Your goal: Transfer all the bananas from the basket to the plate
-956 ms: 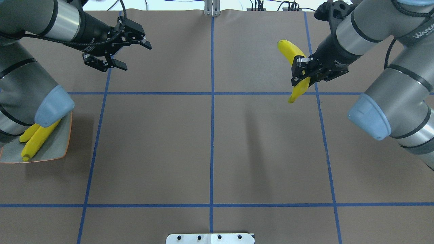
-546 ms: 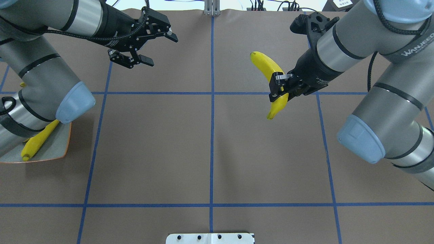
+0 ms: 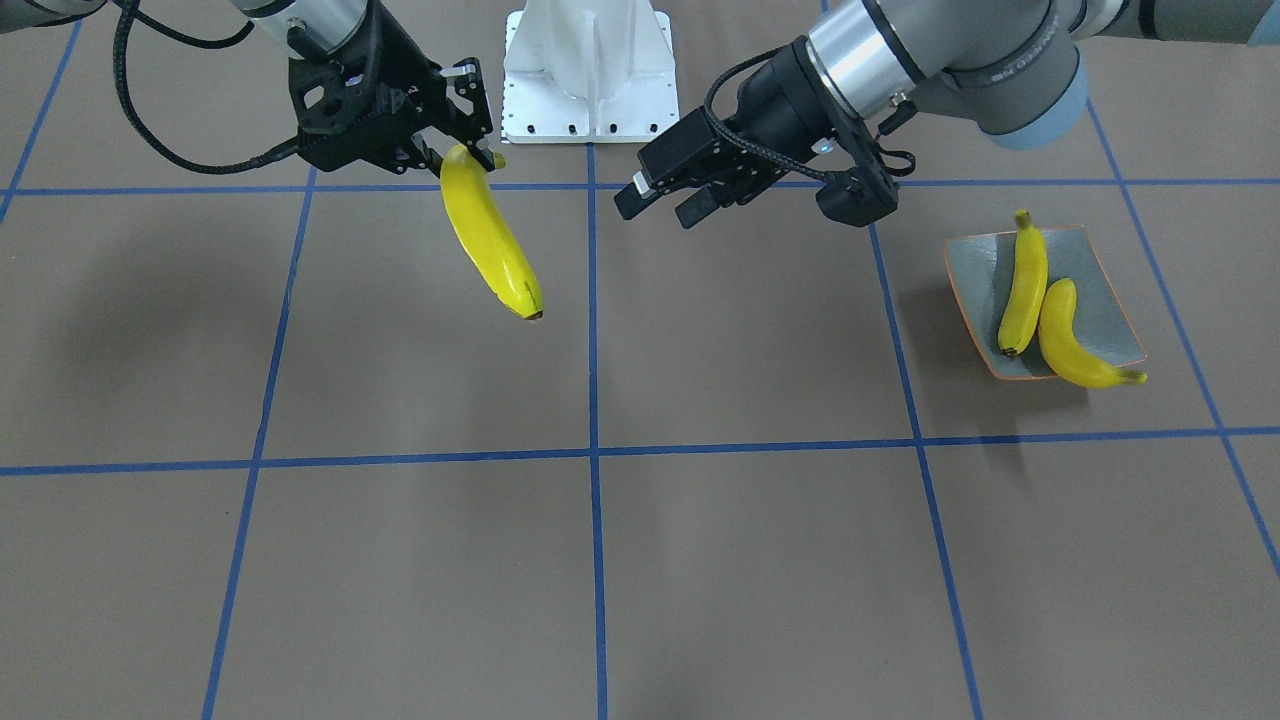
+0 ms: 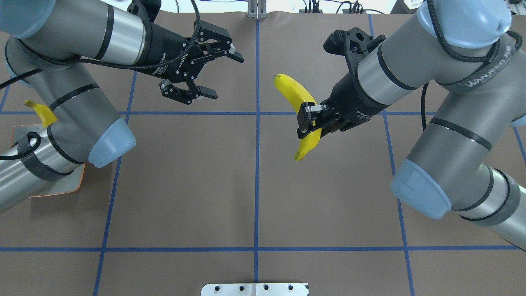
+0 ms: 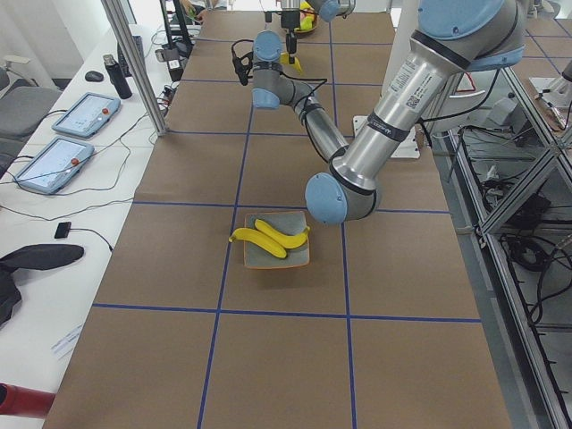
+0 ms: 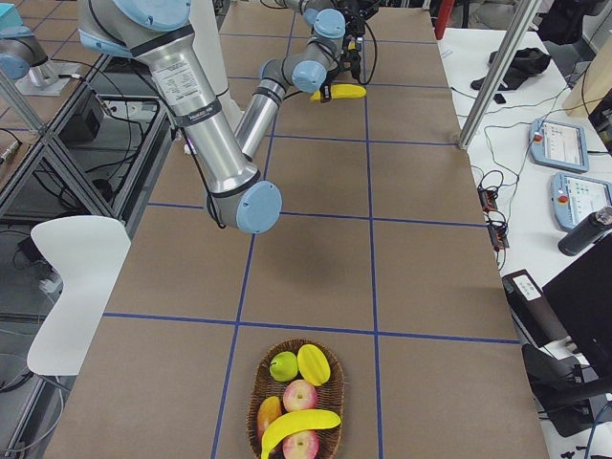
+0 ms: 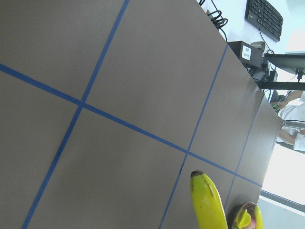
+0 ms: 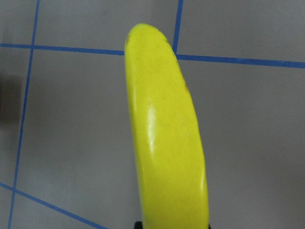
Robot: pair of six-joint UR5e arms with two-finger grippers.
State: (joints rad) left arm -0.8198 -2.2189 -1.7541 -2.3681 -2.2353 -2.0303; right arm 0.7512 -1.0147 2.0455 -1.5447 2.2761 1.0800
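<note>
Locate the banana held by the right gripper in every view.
Front-facing: held banana, upper left.
Overhead: held banana, upper centre.
Exterior left: held banana, tiny, top centre.
Exterior right: held banana, top centre.
Left wrist: held banana, bottom edge.
Right wrist: held banana fills centre.
Landmark: blue tape grid.

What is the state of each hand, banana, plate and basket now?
Left hand: open, empty, above the table.
Right hand: shut on the carried banana.
Carried banana: gripped, in the air.
Plate: holds two bananas.
Basket: holds one banana and other fruit.
</note>
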